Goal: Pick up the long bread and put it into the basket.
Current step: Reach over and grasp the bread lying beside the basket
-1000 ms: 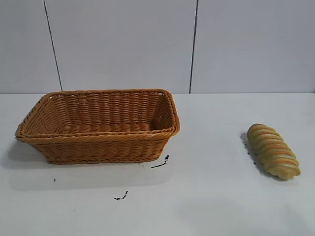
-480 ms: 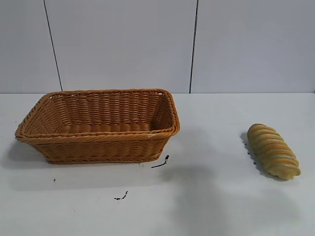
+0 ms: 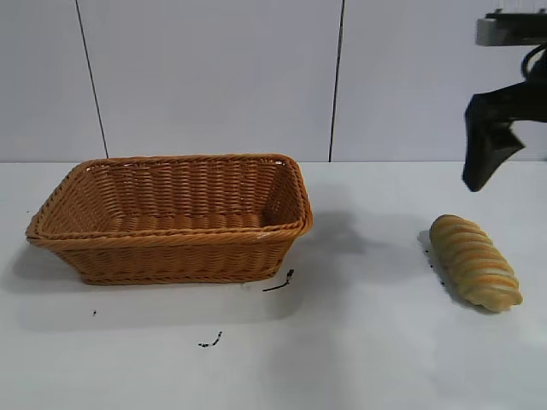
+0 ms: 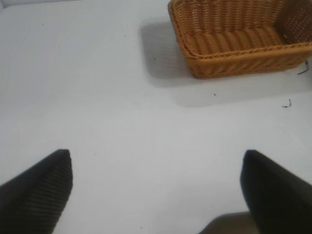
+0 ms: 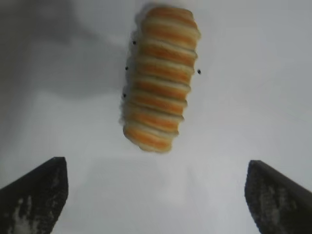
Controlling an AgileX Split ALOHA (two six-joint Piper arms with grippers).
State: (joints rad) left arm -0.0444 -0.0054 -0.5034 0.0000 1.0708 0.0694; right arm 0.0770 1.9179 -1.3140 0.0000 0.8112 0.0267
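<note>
We see the ridged tan-golden long bread [image 3: 475, 261] below our right tool [image 5: 156, 195], fingers apart, its long axis pointing away from them, on white bench [image 3: 367, 342]; grey panelled wall behind.

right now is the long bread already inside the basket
No, the long bread lies on the white table well to the right of the basket, which holds nothing.

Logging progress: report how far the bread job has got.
Nothing is done yet: the bread lies on the table, apart from the basket. In hand: the open right gripper hangs above the bread. Left: grasp, carry, drop in. The left gripper is open, idle.
</note>
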